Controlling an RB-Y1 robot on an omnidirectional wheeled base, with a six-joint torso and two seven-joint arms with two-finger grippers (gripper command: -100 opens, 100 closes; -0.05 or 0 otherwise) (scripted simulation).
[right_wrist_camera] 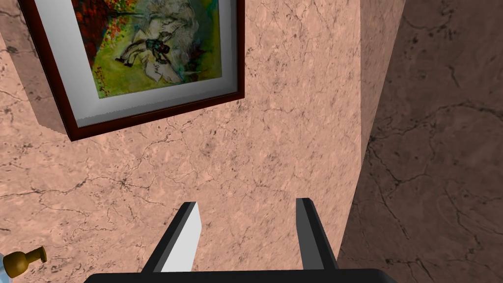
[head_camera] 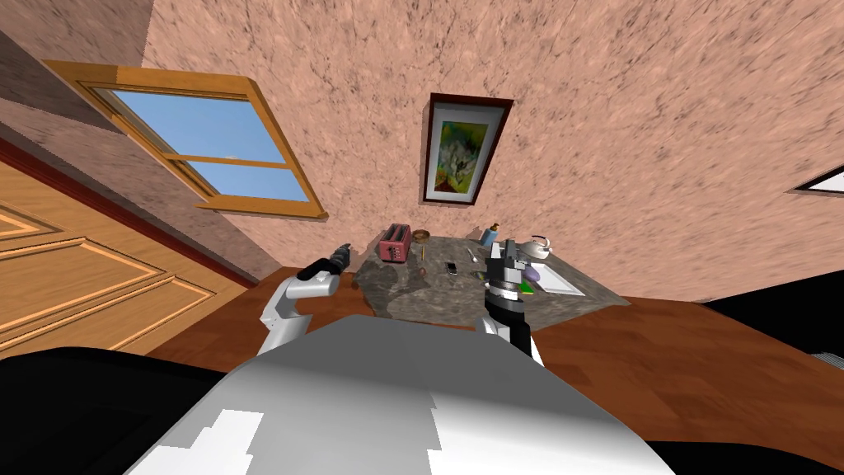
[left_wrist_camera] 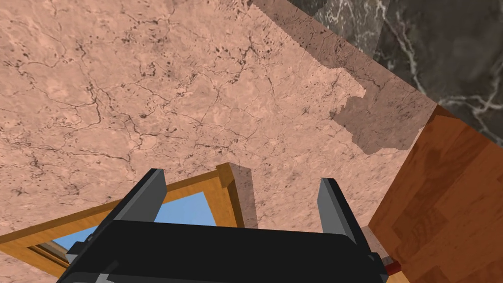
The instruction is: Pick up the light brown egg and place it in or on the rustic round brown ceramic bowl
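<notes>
Left gripper (left_wrist_camera: 241, 178) parted, dark marble counter (left_wrist_camera: 442, 44) beyond

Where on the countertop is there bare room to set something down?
Barest is the countertop's near left part, bordered by the toaster, the phone and the front edge. Crowded: the right end, where kettle, sink and the right end effector bunch.

On the counter (head_camera: 396, 286) — toaster (head_camera: 395, 242) left of bowl (head_camera: 421, 235), kettle (head_camera: 538, 246) right.
</notes>
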